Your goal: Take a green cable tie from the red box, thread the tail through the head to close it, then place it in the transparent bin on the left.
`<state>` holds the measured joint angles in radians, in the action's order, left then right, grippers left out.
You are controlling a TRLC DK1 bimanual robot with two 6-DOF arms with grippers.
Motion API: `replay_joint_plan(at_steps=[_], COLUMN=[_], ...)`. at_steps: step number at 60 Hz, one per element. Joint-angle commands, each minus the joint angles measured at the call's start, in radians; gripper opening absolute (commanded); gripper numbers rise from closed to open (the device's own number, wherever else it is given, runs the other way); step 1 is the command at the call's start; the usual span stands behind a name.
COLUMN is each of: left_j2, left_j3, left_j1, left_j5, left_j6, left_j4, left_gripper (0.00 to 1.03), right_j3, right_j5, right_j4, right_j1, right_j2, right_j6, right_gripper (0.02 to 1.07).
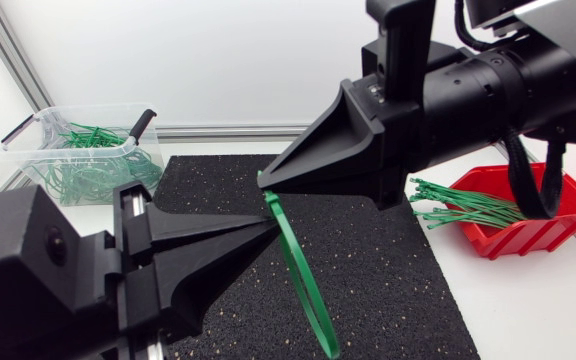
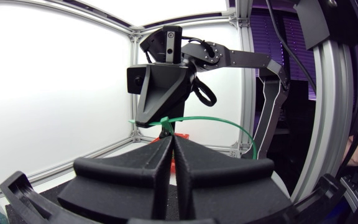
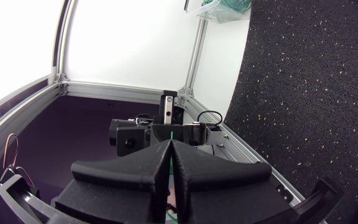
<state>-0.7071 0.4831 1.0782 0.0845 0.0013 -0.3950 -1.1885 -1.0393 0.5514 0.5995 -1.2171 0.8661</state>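
**Two black grippers (image 1: 271,228) (image 1: 263,180) pinch one green cable tie (image 1: 303,275) above a black mat (image 1: 398,280)**

Nearest the viewer, the left gripper comes in over the mat's near left corner. Its two wedge-shaped fingers are pressed together with only a thin seam between them. The tips nip the green cable tie close to its upper end.

From that pinch the tie sweeps as a long curved band over the middle of the mat toward the mat's near edge. It is held up in the air, not lying on the mat. In the left wrist view it bends round in a wide arc to one side of the left gripper.

Just beyond, above the mat's centre, the right gripper reaches in almost level from the right and meets the left gripper almost tip to tip. Its fingers are also closed, and the very end of the tie is caught at their tips. The right wrist view shows a thin green line in the seam between them. Whether the tail has gone through the head cannot be told.

Farther off, past the mat's right edge, the red box (image 1: 553,225) sits on the white table (image 1: 528,300). A bunch of straight green ties (image 1: 463,205) sticks out of it toward the mat.

Farthest, beyond the mat's far left corner, stands the transparent bin (image 1: 40,122) with a heap of green ties (image 1: 93,172) inside.
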Motion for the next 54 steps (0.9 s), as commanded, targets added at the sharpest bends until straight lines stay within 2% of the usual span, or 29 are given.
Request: replay_joint_plan(at_steps=[1, 16, 23, 25, 28, 37, 41, 43, 51, 54], left_j2=[0.008, 0.006, -0.005, -0.012, -0.028, -0.063, -0.080, -0.094, -0.140, -0.157], left_j3=[-0.017, -0.008, 0.008, 0.015, 0.032, 0.089, 0.129, 0.157, 0.253, 0.284], left_j1=[0.060, 0.072, 0.034, 0.017, -0.027, -0.144, -0.213, -0.251, -0.393, -0.454], left_j5=[0.020, 0.004, 0.000, -0.002, -0.002, 0.000, 0.000, 0.001, 0.006, 0.004], left_j6=[0.031, 0.032, 0.031, 0.028, 0.020, -0.026, -0.053, -0.064, -0.103, -0.104], left_j4=[0.010, 0.022, 0.044, 0.048, 0.070, 0.128, 0.176, 0.206, 0.318, 0.331], left_gripper=[0.04, 0.04, 0.04, 0.04, 0.04, 0.04, 0.04, 0.04, 0.04, 0.04], right_j3=[-0.034, -0.022, 0.009, 0.013, 0.032, 0.081, 0.109, 0.116, 0.141, 0.150], right_j5=[0.042, 0.041, 0.050, 0.071, 0.099, 0.179, 0.214, 0.225, 0.272, 0.285], right_j4=[-0.016, -0.002, -0.002, -0.005, -0.031, -0.094, -0.123, -0.123, -0.139, -0.153], right_j1=[-0.035, -0.027, -0.021, -0.020, -0.020, -0.041, -0.043, -0.044, -0.060, -0.064], right_j2=[-0.076, -0.065, -0.004, 0.013, 0.044, 0.080, 0.088, 0.088, 0.087, 0.090], right_j6=[-0.018, -0.032, -0.064, -0.079, -0.099, -0.154, -0.182, -0.199, -0.248, -0.256], right_gripper=[0.08, 0.08, 0.08, 0.15, 0.31, 0.69, 0.93, 1.00, 1.03, 1.03])
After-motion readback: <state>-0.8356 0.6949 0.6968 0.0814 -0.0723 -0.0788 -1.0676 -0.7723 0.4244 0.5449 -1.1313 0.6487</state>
